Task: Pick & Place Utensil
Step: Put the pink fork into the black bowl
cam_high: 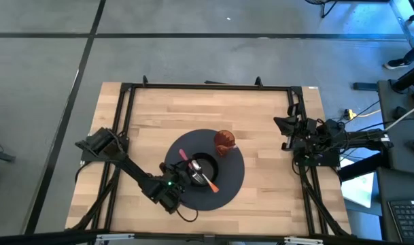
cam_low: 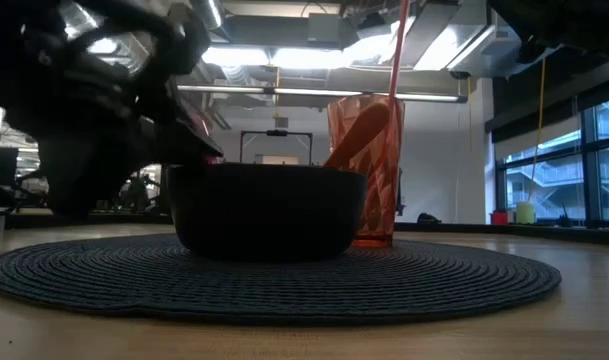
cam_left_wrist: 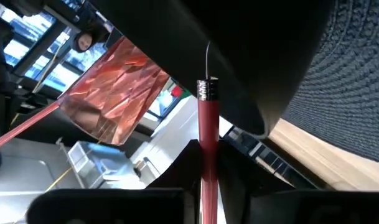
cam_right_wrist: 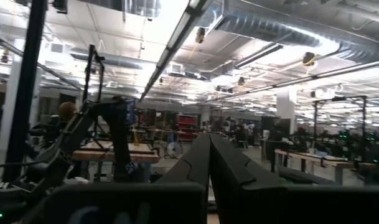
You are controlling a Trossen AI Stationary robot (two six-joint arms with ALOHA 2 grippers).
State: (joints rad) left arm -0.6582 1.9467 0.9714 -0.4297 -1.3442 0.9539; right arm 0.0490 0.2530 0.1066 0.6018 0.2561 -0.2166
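Left gripper (cam_high: 181, 175) low over the round dark mat (cam_high: 227, 189), fingers clamped on the shaft of a pink-red utensil (cam_high: 183, 155), just at the rim of the black bowl (cam_high: 202, 170). Probably held so low and slanted in order to bring the utensil in or out of the bowl; impossible to tell which from one moment. Inside the bowl also an orange spoon (cam_high: 210, 182), lying across. Behind the bowl, touching or almost touching it, an orange tumbler (cam_high: 224, 141), standing upright on the mat. Right gripper (cam_high: 286, 127) parked at the right edge of the wooden table (cam_high: 274, 197), well apart from the work, fingers pressed together as seen in its own wrist view. From above, clear layout of mat, bowl and cup, but the grasp itself hidden under the wrist. From the left wrist camera, the grasp plain: red shaft (cam_left_wrist: 208, 143) between the two dark fingers, with a metal ferrule at its end, and the tumbler (cam_left_wrist: 114, 93) beyond. From table height, only the bowl wall (cam_low: 269, 210) and the tumbler (cam_low: 366, 170) behind, with an orange spoon shape (cam_low: 359, 135) seen against the glass.
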